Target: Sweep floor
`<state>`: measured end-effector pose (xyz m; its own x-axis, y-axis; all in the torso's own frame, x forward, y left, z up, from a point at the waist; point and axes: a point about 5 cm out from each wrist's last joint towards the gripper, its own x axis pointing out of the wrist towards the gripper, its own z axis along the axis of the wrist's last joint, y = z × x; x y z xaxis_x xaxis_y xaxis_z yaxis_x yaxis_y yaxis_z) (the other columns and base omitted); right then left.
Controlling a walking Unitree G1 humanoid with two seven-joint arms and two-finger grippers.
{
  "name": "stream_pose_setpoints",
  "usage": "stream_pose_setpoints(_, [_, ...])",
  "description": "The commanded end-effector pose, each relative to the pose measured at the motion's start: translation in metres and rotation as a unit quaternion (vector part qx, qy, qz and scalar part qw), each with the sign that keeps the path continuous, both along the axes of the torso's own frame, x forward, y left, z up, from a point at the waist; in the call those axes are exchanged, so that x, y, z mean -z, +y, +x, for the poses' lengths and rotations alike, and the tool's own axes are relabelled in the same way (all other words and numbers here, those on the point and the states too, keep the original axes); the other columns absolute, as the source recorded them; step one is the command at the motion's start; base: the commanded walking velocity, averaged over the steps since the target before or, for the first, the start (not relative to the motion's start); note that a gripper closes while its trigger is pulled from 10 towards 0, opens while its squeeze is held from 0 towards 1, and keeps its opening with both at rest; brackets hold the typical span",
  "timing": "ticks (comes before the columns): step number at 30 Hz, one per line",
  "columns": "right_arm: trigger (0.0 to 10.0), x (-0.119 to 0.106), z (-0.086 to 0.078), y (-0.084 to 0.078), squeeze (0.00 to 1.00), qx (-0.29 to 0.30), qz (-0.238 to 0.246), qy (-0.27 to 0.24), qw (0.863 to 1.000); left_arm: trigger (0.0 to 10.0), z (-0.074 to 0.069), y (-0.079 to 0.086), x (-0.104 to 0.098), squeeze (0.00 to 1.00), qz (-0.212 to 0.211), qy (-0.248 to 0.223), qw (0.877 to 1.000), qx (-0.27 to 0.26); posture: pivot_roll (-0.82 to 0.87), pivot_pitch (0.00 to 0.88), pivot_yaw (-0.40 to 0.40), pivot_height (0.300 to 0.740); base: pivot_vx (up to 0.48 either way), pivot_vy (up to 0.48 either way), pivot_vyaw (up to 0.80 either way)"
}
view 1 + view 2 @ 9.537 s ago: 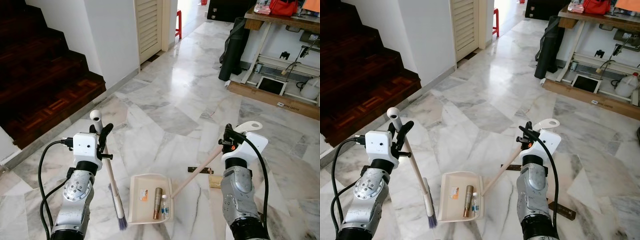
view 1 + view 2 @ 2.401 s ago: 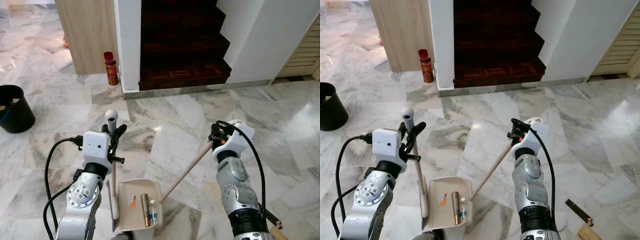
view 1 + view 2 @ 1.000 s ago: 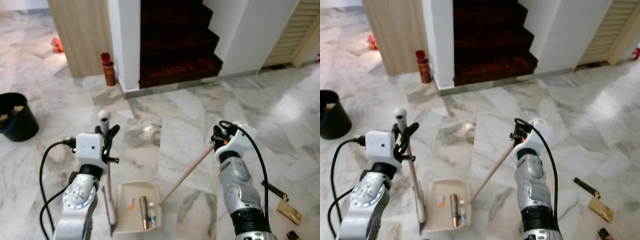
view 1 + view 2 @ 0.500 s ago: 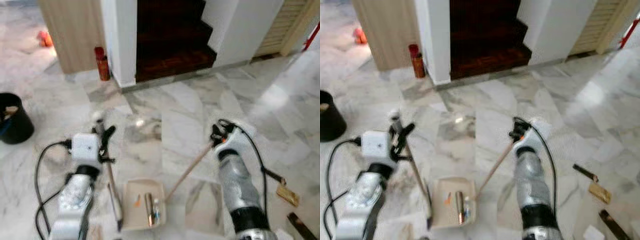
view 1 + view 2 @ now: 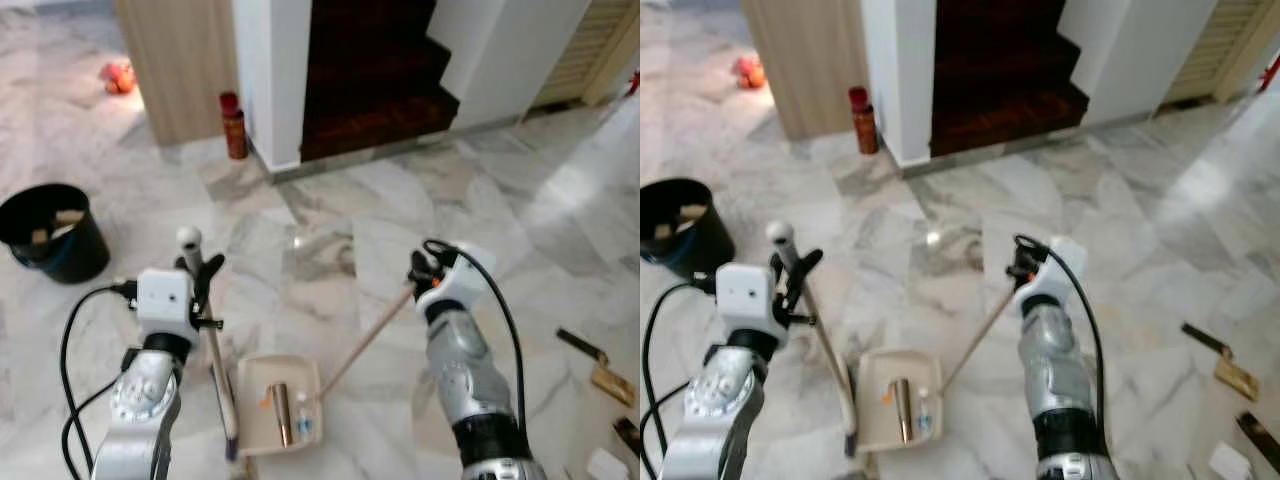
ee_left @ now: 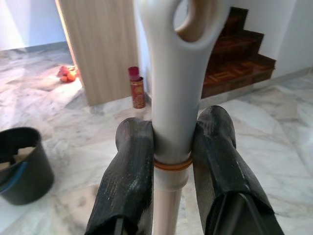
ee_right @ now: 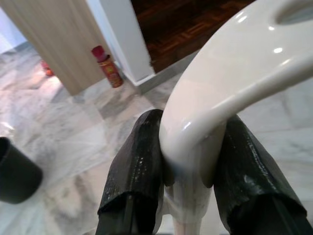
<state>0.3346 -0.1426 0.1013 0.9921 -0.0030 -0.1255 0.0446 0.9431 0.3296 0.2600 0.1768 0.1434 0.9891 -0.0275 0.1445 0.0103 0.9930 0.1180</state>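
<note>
My left gripper (image 5: 203,283) is shut on the pale handle of a broom (image 5: 218,375), which stands nearly upright with its bristles low beside the dustpan. In the left wrist view the broom handle (image 6: 171,98) sits clamped between both black fingers. My right gripper (image 5: 424,276) is shut on the white top of the dustpan's long handle (image 5: 365,340), seen close in the right wrist view as the handle top (image 7: 215,103). The cream dustpan (image 5: 252,405) rests low between my arms. It holds a brown tube (image 5: 281,414), a small bottle and an orange scrap.
A black bin (image 5: 52,232) with scraps inside stands at the left. A red can (image 5: 234,125) sits by the white wall corner, dark wooden stairs (image 5: 375,70) behind it. Wood offcuts (image 5: 598,370) lie on the marble floor at the right. An orange object (image 5: 118,74) lies far left.
The whole view has swung round from the workbench area to face the stairs, and the black bin has come further into view at the left. Both grippers keep their hold on broom and dustpan.
</note>
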Motion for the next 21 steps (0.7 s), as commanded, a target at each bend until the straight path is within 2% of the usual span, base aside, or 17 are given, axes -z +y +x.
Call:
stream_pose_setpoints(1, [10.0, -0.0083, 0.0003, -0.0035, 0.0, 0.004, 0.029, -0.02, 0.999, 10.0, 0.0002, -0.0082, -0.0085, 0.0, -0.007, -0.019, 1.0, 0.015, 0.11, 0.142, -0.076, 0.74, 0.0, 0.39, 0.0])
stream_pose_setpoints(16, [10.0, -0.0083, -0.0005, -0.0033, 0.0, 0.0, 0.03, -0.02, 0.999, 10.0, -0.0021, -0.0085, -0.0091, 0.0, -0.008, -0.018, 1.0, 0.012, 0.12, 0.144, -0.082, 0.74, 0.0, 0.39, 0.0])
stream_pose_setpoints(21, [10.0, -0.0051, -0.0019, 0.0017, 0.0, -0.011, 0.033, -0.017, 0.999, 10.0, -0.0025, -0.0079, -0.0095, 0.0, -0.006, -0.019, 1.0, 0.011, 0.13, 0.126, -0.083, 0.74, 0.0, 0.39, 0.0])
